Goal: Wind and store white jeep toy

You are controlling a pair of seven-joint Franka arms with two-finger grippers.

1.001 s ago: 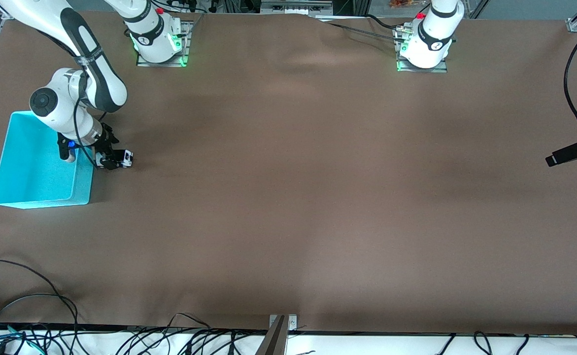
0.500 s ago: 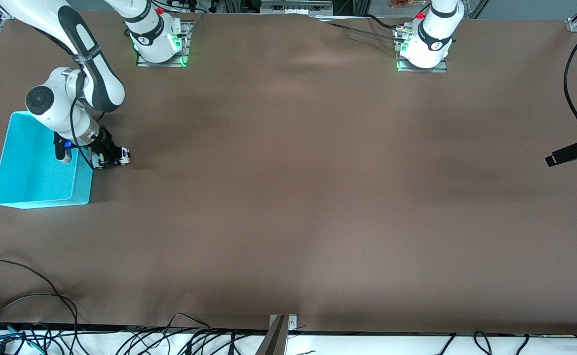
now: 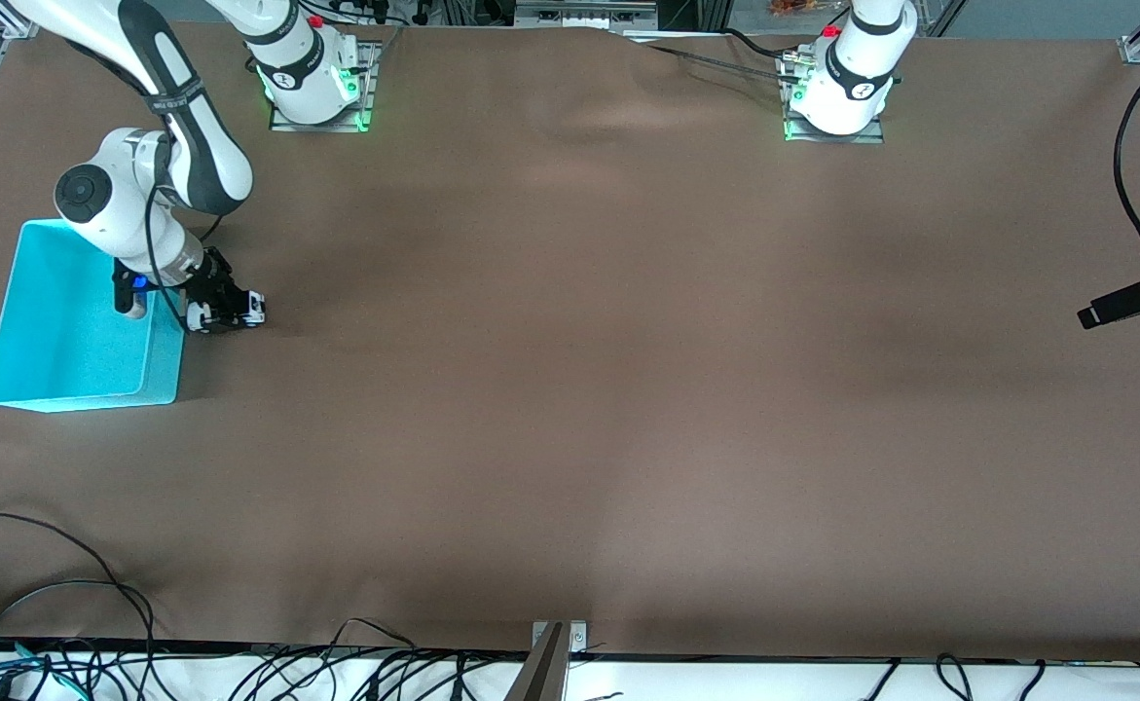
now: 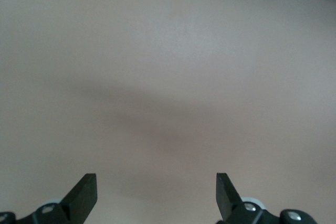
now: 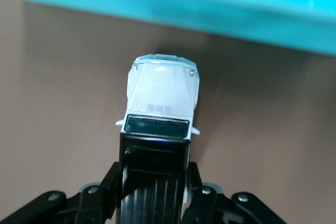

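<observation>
The white jeep toy has a white hood and a black roof. It sits low over the brown table, just beside the turquoise bin's side wall, hood toward the bin. My right gripper is shut on the jeep's sides, and its black fingers press against the body near the roof. I cannot tell if the wheels touch the table. In the left wrist view, my left gripper is open over bare table with nothing between its fingers. That arm waits.
The bin stands at the right arm's end of the table with nothing showing inside it. My black left gripper juts in at the left arm's end. Cables trail along the table edge nearest the front camera.
The right gripper's fingers have closed on the jeep. The hand shifted slightly toward the bin and back with the toy. The left arm has not moved.
</observation>
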